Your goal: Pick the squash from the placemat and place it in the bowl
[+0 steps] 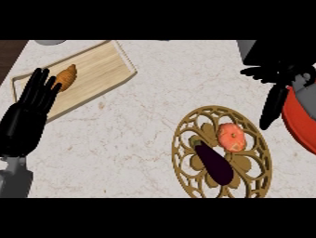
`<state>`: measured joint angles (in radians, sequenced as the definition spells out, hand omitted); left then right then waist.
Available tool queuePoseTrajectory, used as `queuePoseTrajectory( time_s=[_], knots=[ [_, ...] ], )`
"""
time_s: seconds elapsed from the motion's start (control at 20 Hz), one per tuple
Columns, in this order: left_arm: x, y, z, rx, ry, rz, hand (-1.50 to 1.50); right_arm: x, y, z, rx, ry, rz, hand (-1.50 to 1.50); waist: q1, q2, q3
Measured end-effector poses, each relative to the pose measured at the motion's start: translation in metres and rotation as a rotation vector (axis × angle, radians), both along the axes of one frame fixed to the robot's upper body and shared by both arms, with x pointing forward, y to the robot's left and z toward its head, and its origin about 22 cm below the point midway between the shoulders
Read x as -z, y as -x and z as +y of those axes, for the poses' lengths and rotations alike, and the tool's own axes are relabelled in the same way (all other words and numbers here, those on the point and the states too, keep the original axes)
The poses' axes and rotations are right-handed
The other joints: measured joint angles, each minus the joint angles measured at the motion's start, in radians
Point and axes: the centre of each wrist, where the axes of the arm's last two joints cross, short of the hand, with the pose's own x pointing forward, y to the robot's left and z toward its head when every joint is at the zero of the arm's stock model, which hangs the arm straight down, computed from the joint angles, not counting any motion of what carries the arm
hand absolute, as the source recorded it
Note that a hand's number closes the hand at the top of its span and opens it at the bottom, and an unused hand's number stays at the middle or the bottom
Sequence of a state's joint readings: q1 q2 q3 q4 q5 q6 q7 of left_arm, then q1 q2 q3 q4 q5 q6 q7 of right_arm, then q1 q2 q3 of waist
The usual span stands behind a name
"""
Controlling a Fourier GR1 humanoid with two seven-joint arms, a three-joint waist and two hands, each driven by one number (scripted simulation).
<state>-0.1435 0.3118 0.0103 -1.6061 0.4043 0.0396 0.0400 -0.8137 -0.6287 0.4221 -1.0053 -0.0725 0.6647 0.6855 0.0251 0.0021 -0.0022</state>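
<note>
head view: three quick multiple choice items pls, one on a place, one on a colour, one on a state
1. The round orange squash lies:
A on the golden openwork round placemat
B on a shelf
C in a sink

2. The big round bowl at the right edge is:
A blue
B red
C white

3. The robot's left hand is:
A open, holding nothing
B curled round a cup
C shut in a fist

1 A: the squash rests on the placemat beside the dark purple eggplant.
2 B: its wall shows red.
3 A: its fingers are straight.
</note>
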Motion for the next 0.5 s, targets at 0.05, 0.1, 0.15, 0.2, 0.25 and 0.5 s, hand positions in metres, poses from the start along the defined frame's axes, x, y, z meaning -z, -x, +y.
queuePoseTrajectory(
  time_s=[0.05,0.1,0.15,0.2,0.25,0.5],
  knots=[
    [-0.001,0.000,0.003,-0.004,-0.001,0.000,0.00,-0.005,-0.003,0.008,-0.006,0.006,0.012,-1.50,-0.004,-0.001,0.000],
    [0.002,0.001,0.003,-0.003,-0.002,0.003,0.00,-0.008,-0.005,0.014,-0.004,0.009,0.017,-1.50,-0.007,-0.001,0.000],
    [0.007,0.002,0.003,-0.007,-0.003,0.000,0.00,-0.009,-0.006,0.017,-0.003,0.007,0.023,-1.50,-0.010,-0.002,0.001],
    [0.008,0.001,0.005,-0.008,-0.001,0.002,0.00,-0.009,-0.005,0.022,-0.001,0.000,0.026,-1.50,-0.013,-0.002,0.001],
    [0.009,0.001,0.004,-0.014,0.001,0.002,0.00,-0.010,-0.004,0.028,0.000,-0.009,0.030,-1.50,-0.016,-0.003,0.001],
    [0.006,-0.001,0.008,-0.020,0.006,0.002,0.00,0.010,0.009,0.037,0.005,-0.038,0.051,-1.50,-0.024,-0.003,0.002]
  ],
)
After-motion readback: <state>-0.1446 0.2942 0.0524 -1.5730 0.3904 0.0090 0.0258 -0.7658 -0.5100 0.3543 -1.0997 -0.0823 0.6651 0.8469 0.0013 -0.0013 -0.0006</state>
